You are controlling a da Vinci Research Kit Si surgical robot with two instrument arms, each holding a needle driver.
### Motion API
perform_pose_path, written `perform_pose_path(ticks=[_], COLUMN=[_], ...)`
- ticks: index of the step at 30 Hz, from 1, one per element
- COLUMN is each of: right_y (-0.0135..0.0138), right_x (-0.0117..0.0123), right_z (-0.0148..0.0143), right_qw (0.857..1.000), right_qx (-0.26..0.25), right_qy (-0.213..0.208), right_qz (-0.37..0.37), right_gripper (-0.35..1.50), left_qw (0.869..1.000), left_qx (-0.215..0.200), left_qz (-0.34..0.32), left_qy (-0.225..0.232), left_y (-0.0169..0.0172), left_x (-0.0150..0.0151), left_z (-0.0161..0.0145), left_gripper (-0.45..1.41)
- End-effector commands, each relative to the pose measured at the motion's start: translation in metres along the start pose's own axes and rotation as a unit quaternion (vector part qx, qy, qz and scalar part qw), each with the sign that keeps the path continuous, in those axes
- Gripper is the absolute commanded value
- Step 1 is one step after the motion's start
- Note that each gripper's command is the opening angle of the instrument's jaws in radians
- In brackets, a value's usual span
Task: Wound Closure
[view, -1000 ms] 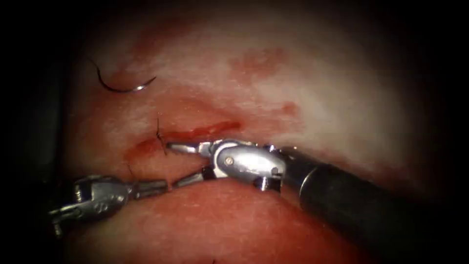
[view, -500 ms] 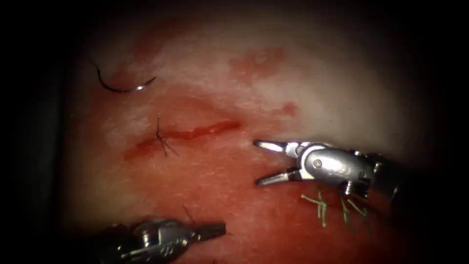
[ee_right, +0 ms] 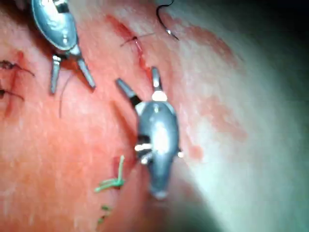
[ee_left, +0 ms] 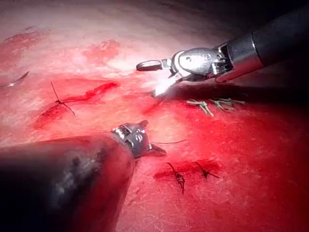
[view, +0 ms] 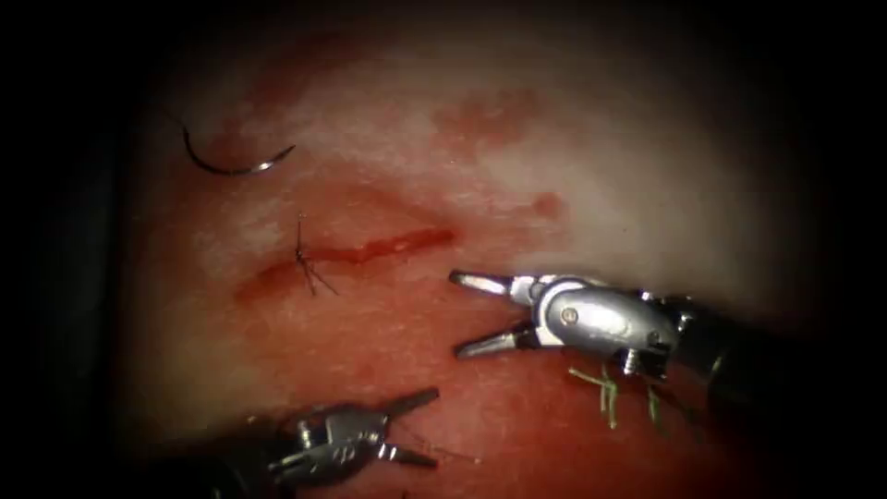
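Right hand (ee_right: 137,84) agape and empty beside the cut (ee_right: 126,35), needle (ee_right: 164,20) loose on tissue (ee_right: 231,96) beyond.

This is a surgical training bench in a robotics lab. A slab of pale, red-stained tissue (view: 573,176) carries a short practice cut (view: 370,249) with one dark knotted stitch (view: 305,263) across it, and green stitches (view: 614,393) sit elsewhere in the same slab. A curved needle (view: 231,164) lies loose on the surface. Two slender metal wristed instruments, the left tool (view: 411,430) and the right tool (view: 462,314), reach in on long dark shafts.
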Motion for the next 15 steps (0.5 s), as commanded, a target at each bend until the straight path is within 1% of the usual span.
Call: perform_pose_path(ticks=[1,4,7,11,12,13,15], right_y=[0.0002,0.0001,-0.0001,0.0000,0.0000,0.0001,0.0002], right_x=[-0.0003,-0.0002,-0.0002,-0.0001,-0.0001,0.0000,0.0001], right_z=[0.0009,0.0008,0.0005,0.0002,0.0001,-0.0001,-0.0004], right_qw=[1.000,1.000,1.000,1.000,1.000,1.000,1.000], right_qx=[0.001,0.001,0.002,0.003,0.004,0.003,0.002], right_qy=[0.001,0.002,0.002,0.002,0.003,0.002,-0.005], right_qz=[0.000,-0.001,-0.001,-0.001,-0.001,0.000,0.000], right_gripper=[1.48,1.48,1.48,1.48,1.48,1.48,1.48], left_qw=[1.000,1.000,1.000,0.999,0.999,0.999,0.998], left_qx=[0.000,0.009,0.009,0.007,0.008,0.013,0.020], left_qz=[-0.004,-0.011,-0.016,-0.026,-0.032,-0.039,-0.052], left_qy=[-0.005,-0.013,-0.017,-0.023,-0.020,-0.005,0.018], left_y=[-0.0002,-0.0012,-0.0020,-0.0032,-0.0037,-0.0048,-0.0066], left_x=[-0.0007,-0.0020,-0.0034,-0.0038,-0.0036,-0.0030,-0.0021], left_z=[0.0005,-0.0012,-0.0039,-0.0069,-0.0079,-0.0095,-0.0114], left_gripper=[0.73,0.84,0.84,0.84,0.83,0.71,0.57])
